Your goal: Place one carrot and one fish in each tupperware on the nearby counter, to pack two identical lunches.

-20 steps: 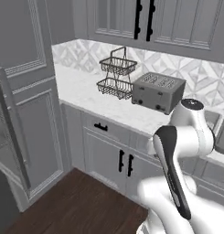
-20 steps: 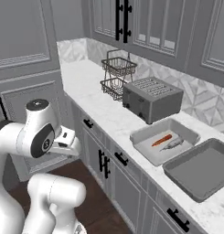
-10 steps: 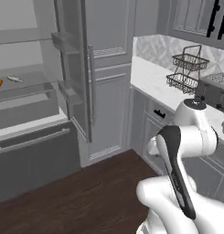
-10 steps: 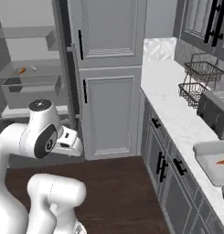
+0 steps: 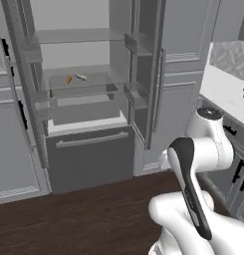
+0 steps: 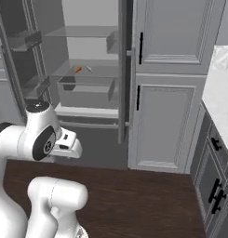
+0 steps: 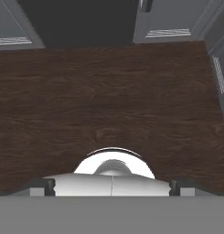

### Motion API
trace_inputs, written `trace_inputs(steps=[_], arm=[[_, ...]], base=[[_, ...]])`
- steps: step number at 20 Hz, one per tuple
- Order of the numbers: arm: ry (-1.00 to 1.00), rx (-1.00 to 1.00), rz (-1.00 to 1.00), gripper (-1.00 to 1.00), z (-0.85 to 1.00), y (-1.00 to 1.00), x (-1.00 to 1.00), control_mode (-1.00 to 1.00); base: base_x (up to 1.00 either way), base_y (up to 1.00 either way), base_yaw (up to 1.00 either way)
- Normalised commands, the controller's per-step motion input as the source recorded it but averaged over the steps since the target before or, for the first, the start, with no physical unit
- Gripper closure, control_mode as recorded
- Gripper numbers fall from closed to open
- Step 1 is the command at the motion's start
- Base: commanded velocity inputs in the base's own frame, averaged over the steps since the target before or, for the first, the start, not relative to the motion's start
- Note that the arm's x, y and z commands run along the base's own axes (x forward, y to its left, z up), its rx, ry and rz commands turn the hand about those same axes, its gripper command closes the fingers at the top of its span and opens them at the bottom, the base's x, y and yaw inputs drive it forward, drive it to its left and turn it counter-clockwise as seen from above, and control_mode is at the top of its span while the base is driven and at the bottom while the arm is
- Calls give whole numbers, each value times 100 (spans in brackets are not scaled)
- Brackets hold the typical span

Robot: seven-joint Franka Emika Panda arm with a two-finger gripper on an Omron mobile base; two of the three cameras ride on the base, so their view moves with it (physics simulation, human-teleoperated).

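fridge (image 5: 88, 99): standing wide open in the upper left of the left base view, glass shelves showing, a pull-out drawer front sitting below them.
carrot (image 5: 68, 79): lying on the middle glass shelf, upper left of the left base view; in the right base view it's sitting upper left too (image 6: 78, 69), a small orange sliver.
fish (image 5: 81, 76): resting just beside the carrot on the same shelf, on its right in both base views (image 6: 89, 69); it's too small for me to say whether the two are touching.
gripper (image 7: 111, 185): fingertips (image 7: 40, 185) are sitting far apart at the bottom corners of the hand view, so the jaws are spread wide and holding nothing.
what the hand is facing: pointing straight down at the dark wood floor (image 7: 109, 105), cabinet bases running along the top edge.
arm (image 5: 203, 149): folding up in the lower right of the left base view, well apart from the fridge shelf.
counter (image 5: 225, 89): peeking in at the right edge of the left base view, white marble over grey cabinet fronts with black handles; also showing at the right edge of the right base view (image 6: 220, 88).
tall cabinet (image 6: 171, 93): standing between the fridge and the counter, doors closed.
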Motion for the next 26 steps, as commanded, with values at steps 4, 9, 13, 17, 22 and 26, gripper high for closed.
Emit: trace_inputs(steps=[4, 9, 13, 17, 22, 26], arm=[[0, 0, 0, -100, 0, 0, 0, 100], [0, 0, 0, -100, 0, 0, 0, 100], [0, 0, 0, -100, 0, 0, 0, 100], [0, 0, 0, -100, 0, 0, 0, 100], [0, 0, 0, -100, 0, 0, 0, 100], [0, 0, 0, -100, 0, 0, 0, 100]], base=[[51, 64, 19], [61, 31, -1], [86, 18, -6], [56, 62, -9], [66, 22, -3], [82, -4, 7]])
